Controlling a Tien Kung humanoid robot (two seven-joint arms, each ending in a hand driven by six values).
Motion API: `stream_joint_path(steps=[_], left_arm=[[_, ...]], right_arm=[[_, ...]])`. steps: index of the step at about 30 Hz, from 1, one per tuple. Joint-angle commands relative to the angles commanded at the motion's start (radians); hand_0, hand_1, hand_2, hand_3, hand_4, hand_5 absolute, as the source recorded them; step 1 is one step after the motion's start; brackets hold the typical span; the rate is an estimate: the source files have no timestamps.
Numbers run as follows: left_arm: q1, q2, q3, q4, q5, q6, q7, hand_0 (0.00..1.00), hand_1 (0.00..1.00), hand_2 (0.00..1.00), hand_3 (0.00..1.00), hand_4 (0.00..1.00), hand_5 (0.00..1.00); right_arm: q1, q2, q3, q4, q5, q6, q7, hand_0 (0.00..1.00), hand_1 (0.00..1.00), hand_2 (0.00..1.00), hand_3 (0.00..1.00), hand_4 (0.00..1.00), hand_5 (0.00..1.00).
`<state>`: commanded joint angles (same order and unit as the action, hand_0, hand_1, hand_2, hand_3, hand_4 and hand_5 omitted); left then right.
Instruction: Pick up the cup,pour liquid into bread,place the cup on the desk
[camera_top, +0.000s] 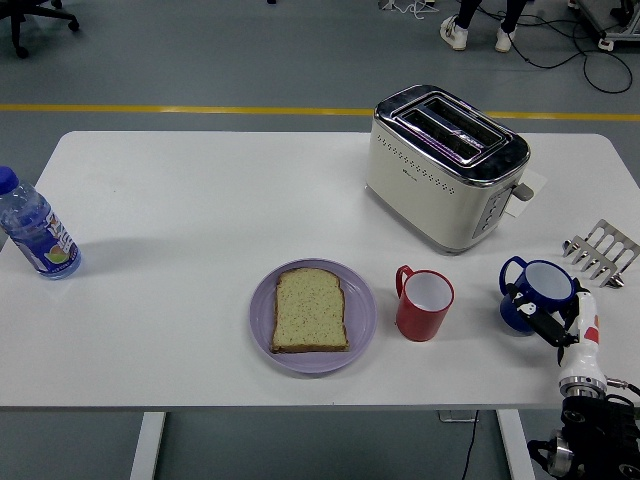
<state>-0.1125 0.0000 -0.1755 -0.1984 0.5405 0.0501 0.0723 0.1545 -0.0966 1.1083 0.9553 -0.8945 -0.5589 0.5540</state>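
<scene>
white table (200, 230), grey floor (200, 50), yellow line (150, 108)

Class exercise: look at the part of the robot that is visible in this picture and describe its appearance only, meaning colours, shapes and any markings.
Only the right arm shows, at the lower right corner. Its hand has thin black fingers. Behind them comes a white casing with a small red mark, then a narrow silver ring at the wrist. Below that the arm is black, bulky machinery with rounded joints. No left arm is in view.

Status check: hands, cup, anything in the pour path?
Right hand shut on blue cup, cup upright. Left hand not in view. Bread on purple plate, dry. Red cup stands between blue cup and bread.
</scene>
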Motion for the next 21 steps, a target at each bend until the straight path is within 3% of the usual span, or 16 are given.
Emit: stream_joint_path(steps=[1, 6, 7, 9, 11, 14, 16, 18, 19, 21], left_arm=[[0.001, 0.000, 0.000, 0.000, -0.001, 0.000, 0.000, 0.635, 0.646, 0.655, 0.552, 0.322, 0.838], [0.006, 0.000, 0.000, 0.001, -0.002, 0.000, 0.001, 0.635, 0.646, 0.655, 0.552, 0.322, 0.838], [0.006, 0.000, 0.001, 0.001, -0.002, 0.000, 0.001, 0.636, 0.646, 0.655, 0.549, 0.322, 0.840], [0.010, 0.000, 0.004, 0.001, -0.003, 0.000, 0.001, 0.636, 0.646, 0.655, 0.549, 0.322, 0.840], [0.011, 0.000, 0.005, 0.002, -0.003, -0.001, 0.001, 0.636, 0.646, 0.655, 0.549, 0.322, 0.840], [0.014, 0.000, 0.006, 0.002, -0.004, -0.001, 0.001, 0.635, 0.646, 0.655, 0.550, 0.322, 0.840], [0.015, 0.002, 0.006, 0.002, -0.005, -0.001, 0.002, 0.635, 0.646, 0.655, 0.550, 0.322, 0.840], [0.015, 0.004, 0.009, 0.002, -0.008, -0.001, 0.002, 0.635, 0.646, 0.655, 0.550, 0.322, 0.840], [0.016, 0.005, 0.010, 0.002, -0.006, -0.001, 0.002, 0.636, 0.647, 0.655, 0.550, 0.322, 0.839], [0.017, 0.005, 0.011, 0.002, -0.006, -0.001, 0.002, 0.636, 0.647, 0.655, 0.550, 0.322, 0.839]], right_arm=[[-0.002, -0.002, 0.008, 0.018, 0.002, -0.004, 0.003, 0.463, 0.441, 0.548, 0.550, 0.796, 0.002], [-0.013, -0.015, 0.059, 0.117, -0.047, -0.019, -0.022, 0.463, 0.441, 0.548, 0.550, 0.796, 0.002], [-0.014, -0.015, 0.062, 0.125, -0.052, -0.020, -0.024, 0.368, 0.401, 0.540, 0.537, 0.766, 0.002], [-0.029, -0.022, 0.110, 0.205, -0.124, -0.029, -0.071, 0.368, 0.401, 0.540, 0.537, 0.766, 0.002], [-0.034, -0.025, 0.124, 0.244, -0.155, -0.031, -0.090, 0.368, 0.401, 0.540, 0.537, 0.766, 0.002], [-0.050, -0.043, 0.162, 0.363, -0.279, -0.028, -0.218, 0.294, 0.362, 0.520, 0.538, 0.754, 0.002], [-0.054, -0.054, 0.180, 0.426, -0.350, 0.002, -0.295, 0.294, 0.362, 0.520, 0.538, 0.754, 0.002], [-0.053, -0.059, 0.197, 0.502, -0.434, 0.076, -0.380, 0.294, 0.362, 0.520, 0.538, 0.754, 0.002], [-0.048, -0.060, 0.193, 0.547, -0.486, 0.117, -0.432, 0.257, 0.310, 0.500, 0.543, 0.745, 0.002], [-0.041, -0.062, 0.185, 0.615, -0.559, 0.155, -0.510, 0.257, 0.310, 0.500, 0.543, 0.745, 0.002]])
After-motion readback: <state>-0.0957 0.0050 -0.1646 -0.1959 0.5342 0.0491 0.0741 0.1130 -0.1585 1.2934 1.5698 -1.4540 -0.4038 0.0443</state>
